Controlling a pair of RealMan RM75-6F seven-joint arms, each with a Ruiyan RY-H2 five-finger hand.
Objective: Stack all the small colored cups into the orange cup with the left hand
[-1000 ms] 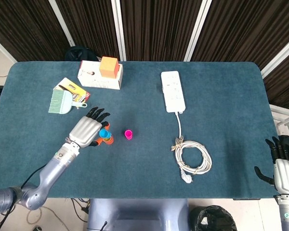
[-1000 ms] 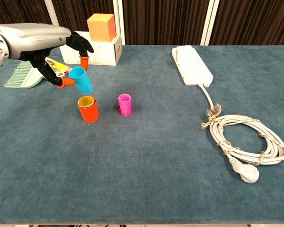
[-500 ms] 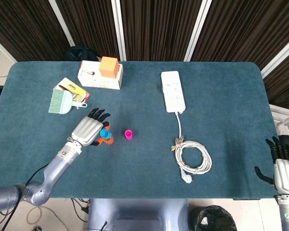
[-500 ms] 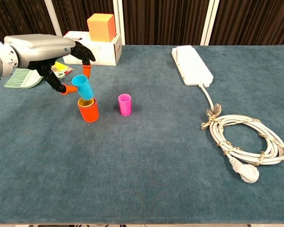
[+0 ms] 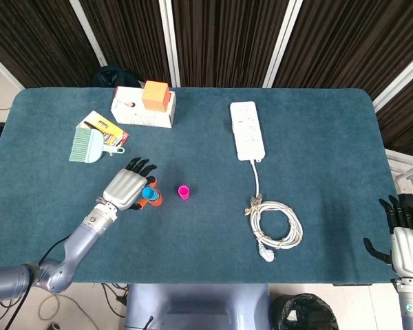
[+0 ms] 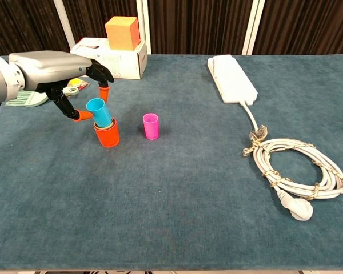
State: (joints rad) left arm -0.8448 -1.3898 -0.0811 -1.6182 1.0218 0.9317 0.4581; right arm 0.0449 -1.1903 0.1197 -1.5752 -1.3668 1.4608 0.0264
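Left hand pinches the blue cup between a thumb and a finger, the other fingers spread, and over the last second it has come down: the cup, which hung clear above the stack, now has its base inside the mouth of the orange cup, tilted toward the worktop's left edge (a yellow lining, probably a cup already nested, showed inside the orange one a second ago). I judge the blue cup is nearly seated and only needs straightening and letting go.

Going from the near edge outward, the front strip of the worktop lies bare on the left, with the coiled white cable toward the near right. The right hand hangs off the right edge, fingers apart, holding nothing.

Mid-worktop, the pink cup stands upright just right of the stack, apart from it, with open cloth all round for a sideways reach.

Farther back sit the green brush at the left, the white box with an orange block on it, and the power strip.
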